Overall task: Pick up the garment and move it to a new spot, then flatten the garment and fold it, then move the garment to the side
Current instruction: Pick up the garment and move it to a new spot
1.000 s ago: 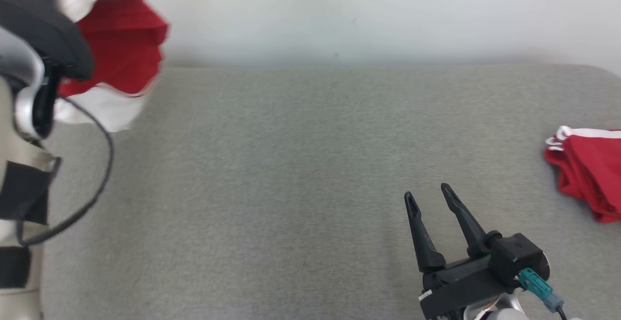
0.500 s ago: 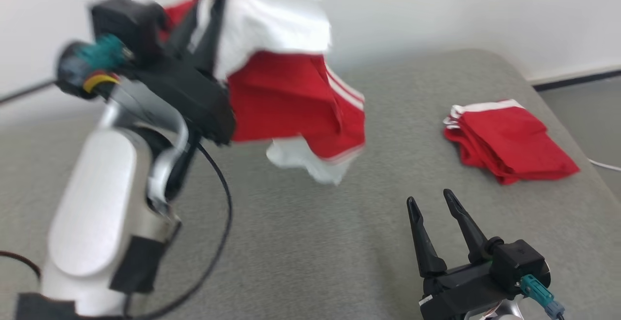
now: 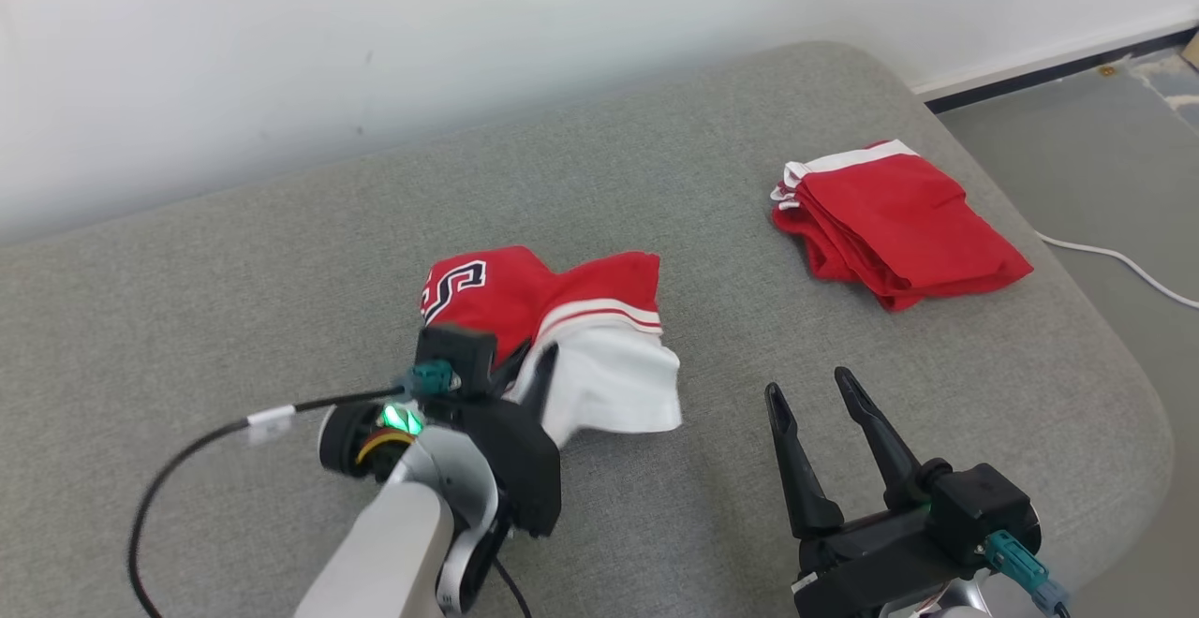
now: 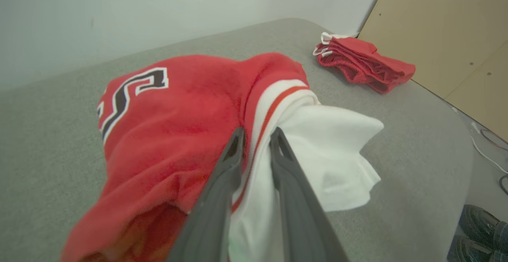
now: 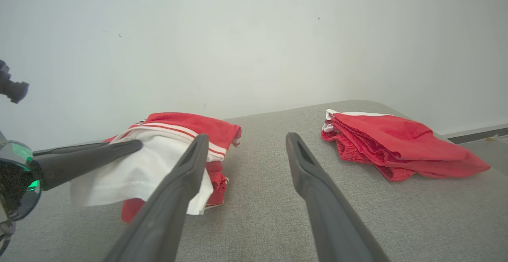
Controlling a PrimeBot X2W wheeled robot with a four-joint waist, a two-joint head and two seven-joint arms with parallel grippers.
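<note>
**Item 1. Left gripper** [image 4: 257, 132]. Jaws almost together, with a fold of the garment's white-and-red striped trim pinched between them. It enters the garment from its 7 o'clock edge in the head view.

**Item 2. Garment** [image 3: 525, 295]. Red jersey cloth with a white panel and a black-and-white numeral. It lies in a crumpled heap on the sofa [image 3: 281, 272], near the middle of the seat, with the white panel spilling toward 4 o'clock.
- Handling, by judgement: light, soft and limp, with no shape of its own. It will sag and bunch from any single hold and drag on the sofa's rough weave rather than slide.
- Hold, by judgement: hems or corners, one per gripper and well apart, so the cloth hangs open for flattening. The banded trim looks the firmest edge. A pinch mid-panel would only lift a bunch.

**Item 3. Right gripper** [image 3: 806, 384]. Jaws wide apart and empty. It hovers over the sofa at 4 o'clock from the garment, clear of it.

**Item 4. Pile** [image 3: 899, 225]. Red cloth with white trim, folded, lying at 2 o'clock from the garment and well apart from it, near the sofa's edge.

**Item 5. Surroundings.** A pale wall [image 3: 468, 37] at 12 o'clock. A white cable [image 3: 1115, 257] on the floor at 3 o'clock.
</note>
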